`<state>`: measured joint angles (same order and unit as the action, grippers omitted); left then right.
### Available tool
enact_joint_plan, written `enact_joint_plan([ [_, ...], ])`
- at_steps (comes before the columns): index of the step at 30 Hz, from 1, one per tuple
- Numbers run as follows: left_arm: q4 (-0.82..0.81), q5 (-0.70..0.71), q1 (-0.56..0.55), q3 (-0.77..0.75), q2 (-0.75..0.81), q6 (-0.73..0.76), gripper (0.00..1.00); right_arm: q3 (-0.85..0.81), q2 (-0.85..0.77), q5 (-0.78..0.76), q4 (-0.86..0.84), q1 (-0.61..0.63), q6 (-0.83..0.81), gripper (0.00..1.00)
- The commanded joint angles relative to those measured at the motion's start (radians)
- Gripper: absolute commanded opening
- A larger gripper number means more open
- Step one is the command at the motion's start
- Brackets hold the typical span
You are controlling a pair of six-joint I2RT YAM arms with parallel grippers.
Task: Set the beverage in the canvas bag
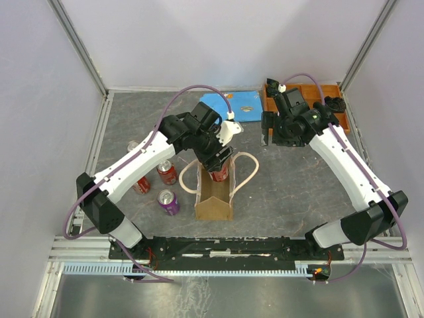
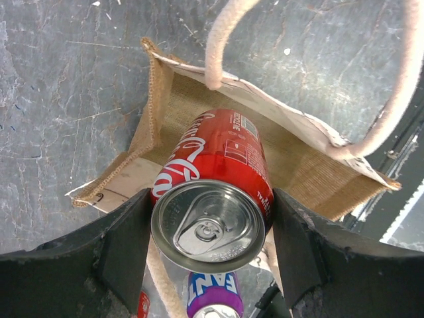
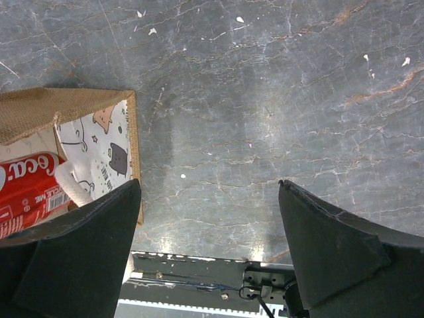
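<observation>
Left gripper: clenched on the red can; the black fingers press its sides at nine and three o'clock in the wrist view.
Can top: silver lid with the pull tab unopened, facing the camera.
Can writing: white Coca-Cola script down the side, plus a small white label panel too fine to read.
Canvas bag: directly beneath the can, mouth open, woven tan lining showing. Whether the can's base has passed the rim, I cannot tell.
Rope handles: cream loops splayed outward on opposite sides of the bag.
Purple can: on the table at six o'clock, lettering "FANT" visible.
Right gripper: released, jaws spread wide over the bare table, holding nothing.
Bag patch: white, printed with cartoon cats; no legible words.
Spare cans: at nine o'clock of the bag from above.
Orange tray: at one o'clock, well apart.
Done: beverage grasped and brought to the bag.
Left: lower, let go, withdraw.
</observation>
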<state>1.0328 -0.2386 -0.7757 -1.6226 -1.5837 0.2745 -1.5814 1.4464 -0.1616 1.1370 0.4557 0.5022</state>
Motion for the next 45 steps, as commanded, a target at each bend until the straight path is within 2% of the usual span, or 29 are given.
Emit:
enact_joint_plan([
  [1, -0.130, 0.044, -0.005, 0.026, 0.049, 0.046, 0.03, 0.006, -0.028, 0.000, -0.009, -0.005, -0.007, 0.92],
  [12, -0.333, 0.115, -0.006, 0.164, -0.008, 0.014, 0.03, 0.014, -0.041, -0.013, -0.001, -0.007, 0.002, 0.92],
  [21, -0.428, 0.157, -0.012, 0.212, -0.051, -0.035, 0.03, -0.007, -0.037, -0.021, 0.018, -0.009, -0.002, 0.92],
  [45, -0.502, 0.151, -0.039, 0.200, -0.157, -0.173, 0.03, 0.008, -0.038, -0.015, 0.028, -0.014, -0.009, 0.92],
])
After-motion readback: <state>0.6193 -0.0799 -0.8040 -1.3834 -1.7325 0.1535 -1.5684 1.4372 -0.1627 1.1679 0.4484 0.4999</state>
